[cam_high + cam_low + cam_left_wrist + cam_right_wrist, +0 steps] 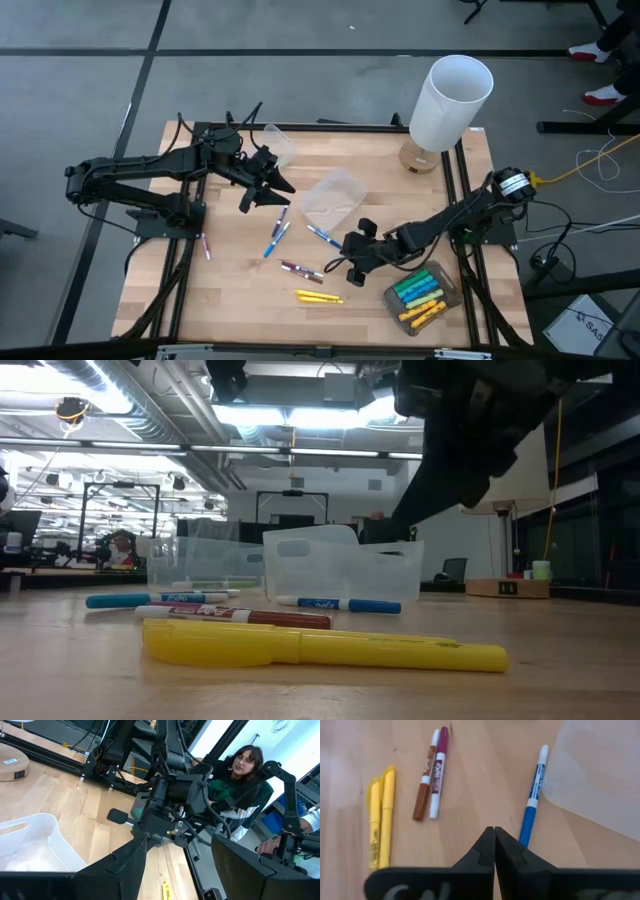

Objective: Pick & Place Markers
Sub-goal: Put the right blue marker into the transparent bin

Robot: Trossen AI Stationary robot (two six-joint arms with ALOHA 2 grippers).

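1. Hovering near the counter's (230, 300) middle, we see the right claw (494, 836) closed, empty, above loose markers (432, 772).
2. We see the left claw (283, 187) spread, empty.
3. We note more markers in a tub (448, 296) at the right front corner.

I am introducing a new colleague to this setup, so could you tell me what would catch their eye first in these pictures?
Probably the loose markers scattered over the middle of the wooden table, with the right gripper shut and empty just above them. Next, the dark gray tub at the near right corner, filled with yellow, green and blue markers, and the tall white cylinder at the far edge.
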